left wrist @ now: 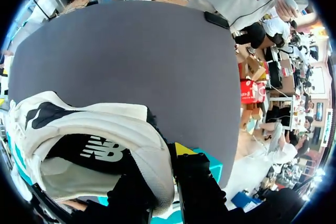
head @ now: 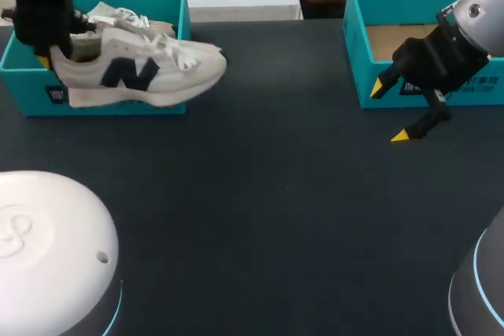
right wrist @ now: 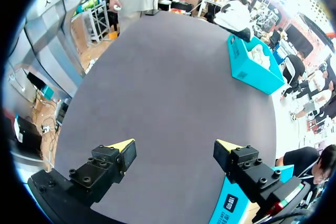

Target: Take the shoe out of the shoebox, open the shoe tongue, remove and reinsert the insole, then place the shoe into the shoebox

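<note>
Tabletop [head: 260,218]; shoe [head: 142,68] seemingly overhanging shoebox [head: 24,84] edge

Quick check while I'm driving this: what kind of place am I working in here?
Probably a robot test bench set up for shoe handling: a dark table, a left shoebox and a right shoebox, both teal and open, and a white sneaker held by the left gripper.

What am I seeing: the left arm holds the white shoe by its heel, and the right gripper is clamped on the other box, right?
Not quite. The right wrist view shows the right gripper wide open, holding nothing beside the other box. The left gripper does hold the white shoe by its heel.
</note>
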### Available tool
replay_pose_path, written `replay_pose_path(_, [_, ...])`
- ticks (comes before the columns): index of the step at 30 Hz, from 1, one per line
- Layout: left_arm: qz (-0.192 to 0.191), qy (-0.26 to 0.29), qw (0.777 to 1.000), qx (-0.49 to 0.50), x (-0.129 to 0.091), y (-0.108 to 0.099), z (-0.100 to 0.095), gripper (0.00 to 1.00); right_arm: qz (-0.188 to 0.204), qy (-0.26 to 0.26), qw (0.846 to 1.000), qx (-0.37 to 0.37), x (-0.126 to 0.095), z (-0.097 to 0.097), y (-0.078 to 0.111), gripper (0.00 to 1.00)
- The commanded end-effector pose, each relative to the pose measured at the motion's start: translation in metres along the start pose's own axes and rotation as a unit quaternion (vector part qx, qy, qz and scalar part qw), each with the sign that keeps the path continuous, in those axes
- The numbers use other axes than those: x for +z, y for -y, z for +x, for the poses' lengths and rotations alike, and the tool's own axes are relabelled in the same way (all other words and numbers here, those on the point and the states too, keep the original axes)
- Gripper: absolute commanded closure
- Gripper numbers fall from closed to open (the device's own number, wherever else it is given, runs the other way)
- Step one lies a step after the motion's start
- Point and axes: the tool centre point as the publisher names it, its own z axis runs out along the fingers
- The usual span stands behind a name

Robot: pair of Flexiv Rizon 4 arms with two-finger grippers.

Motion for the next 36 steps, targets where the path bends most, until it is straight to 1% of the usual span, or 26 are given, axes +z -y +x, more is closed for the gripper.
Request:
replay_pose_path(1, [-0.063, 0.017, 0.998, 0.010, 0.000, 0.034, -0.020, 1.00, 0.001, -0.001, 1.000, 0.000, 0.001, -0.001, 0.000, 0.00])
replay_pose_path(4, [-0.058, 0.026, 0.998, 0.026, -0.002, 0.047, -0.038, 1.00, 0.001, -0.001, 1.000, 0.000, 0.001, -0.001, 0.000, 0.00])
replay_pose_path(24, [-0.058, 0.026, 0.998, 0.026, -0.002, 0.047, -0.038, 1.00, 0.001, -0.001, 1.000, 0.000, 0.001, -0.001, 0.000, 0.00])
replay_pose_path(26, [-0.067, 0.018, 0.998, 0.007, 0.000, 0.054, -0.049, 1.00, 0.001, -0.001, 1.000, 0.000, 0.001, -0.001, 0.000, 0.00])
replay_pose_path(27, [-0.061, 0.024, 0.998, 0.010, 0.001, 0.056, -0.054, 1.00, 0.001, -0.001, 1.000, 0.000, 0.001, -0.001, 0.000, 0.00])
replay_pose_path(28, [-0.062, 0.025, 0.998, -0.006, 0.003, 0.057, -0.061, 1.00, 0.001, -0.001, 1.000, 0.000, 0.001, -0.001, 0.000, 0.00])
replay_pose_path(29, [-0.053, 0.028, 0.998, -0.002, 0.005, 0.059, -0.069, 1.00, 0.001, -0.001, 1.000, 0.000, 0.001, -0.001, 0.000, 0.00])
replay_pose_path(30, [-0.056, 0.030, 0.998, -0.011, 0.007, 0.060, -0.075, 1.00, 0.001, -0.001, 1.000, 0.000, 0.001, -0.001, 0.000, 0.00])
replay_pose_path(31, [-0.050, 0.037, 0.998, 0.008, 0.009, 0.064, -0.087, 1.00, 0.001, -0.001, 1.000, 0.000, 0.001, -0.001, 0.000, 0.00])
replay_pose_path(33, [-0.061, 0.030, 0.998, -0.005, 0.012, 0.068, -0.101, 1.00, 0.001, -0.001, 1.000, 0.000, 0.001, -0.001, 0.000, 0.00])
replay_pose_path(34, [-0.050, 0.040, 0.998, 0.006, 0.013, 0.073, -0.112, 1.00, 0.001, -0.001, 1.000, 0.000, 0.001, -0.001, 0.000, 0.00])
replay_pose_path(36, [-0.041, 0.052, 0.998, 0.005, 0.014, 0.075, -0.122, 1.00, 0.001, -0.001, 1.000, 0.000, 0.001, -0.001, 0.000, 0.00])
